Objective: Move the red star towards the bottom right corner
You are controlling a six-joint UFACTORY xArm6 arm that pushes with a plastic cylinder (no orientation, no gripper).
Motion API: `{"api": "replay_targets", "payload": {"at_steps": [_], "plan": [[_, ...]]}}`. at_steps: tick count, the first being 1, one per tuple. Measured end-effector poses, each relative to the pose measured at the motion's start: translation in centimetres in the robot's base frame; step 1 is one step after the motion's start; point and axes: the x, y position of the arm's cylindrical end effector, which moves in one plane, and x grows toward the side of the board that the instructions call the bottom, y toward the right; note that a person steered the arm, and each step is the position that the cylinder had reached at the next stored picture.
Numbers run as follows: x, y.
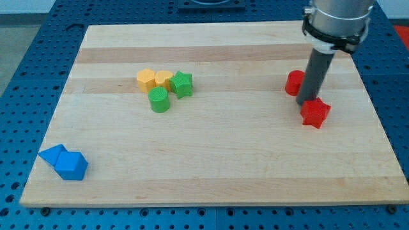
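Red star under the rod, toward the view's right side of the table.

The red star (315,113) lies on the wooden table (211,172); my tip (306,104) touches its upper-left edge. This end effector is a plain rod with nothing to open and holds nothing. A second red block (294,83) sits just up-left of the star. Well to the star's left cluster two yellow blocks (154,80), a green star (182,84) and a green cylinder (158,100). Two blue blocks (64,162) lie far down-left.
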Motion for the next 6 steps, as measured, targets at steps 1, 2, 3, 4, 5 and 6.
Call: {"api": "replay_targets", "payload": {"at_steps": [1,2,3,4,5,6], "plan": [[2.5,0.3],[4.6,0.8],[6.8,1.2],[9.0,1.2],[10.2,2.1],[10.0,2.3]]}}
